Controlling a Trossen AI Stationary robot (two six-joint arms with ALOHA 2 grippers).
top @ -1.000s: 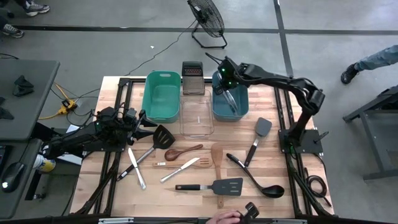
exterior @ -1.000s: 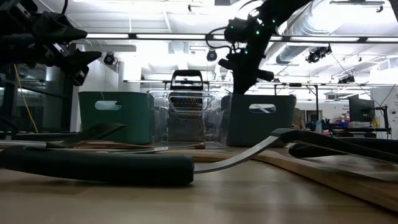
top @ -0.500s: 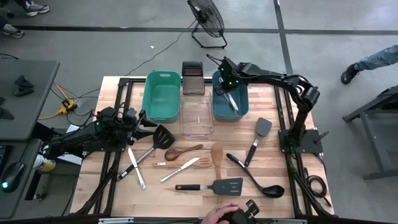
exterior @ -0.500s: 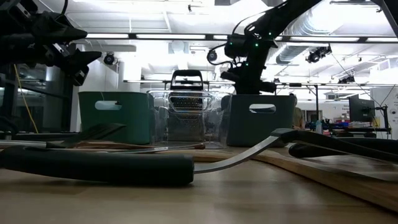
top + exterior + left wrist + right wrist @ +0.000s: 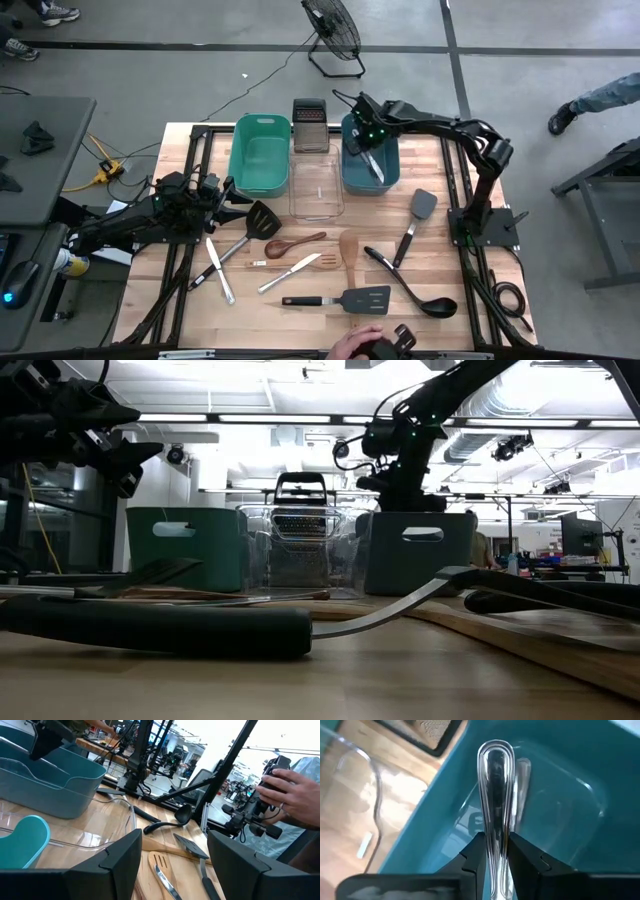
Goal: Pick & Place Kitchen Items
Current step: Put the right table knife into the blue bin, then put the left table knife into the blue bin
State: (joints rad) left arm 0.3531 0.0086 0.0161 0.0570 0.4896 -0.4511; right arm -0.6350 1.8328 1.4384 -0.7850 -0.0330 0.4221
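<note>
Reaching over the blue plastic tub (image 5: 370,165) at the bench's (image 5: 450,330) far side, right gripper (image 5: 496,854) has its jaws clamped on a shiny silver metal utensil handle (image 5: 495,795), which sits inside the tub, pointing down toward the tub floor. Left gripper (image 5: 170,855) hangs near the bench's left edge by a black slotted plastic turner (image 5: 258,222), jaws spread apart, holding nothing. Loose on the bench: silver table knives (image 5: 220,270), brown wooden spoon (image 5: 295,243), light wooden spatula (image 5: 349,255), black plastic ladle (image 5: 415,292), grey-headed spatula (image 5: 418,215), black flat turner (image 5: 350,298). Teal tub (image 5: 260,153), clear tub (image 5: 316,187) and steel box grater (image 5: 309,124) stand beside the blue one. A person's hand (image 5: 362,346) shows at the near edge.
</note>
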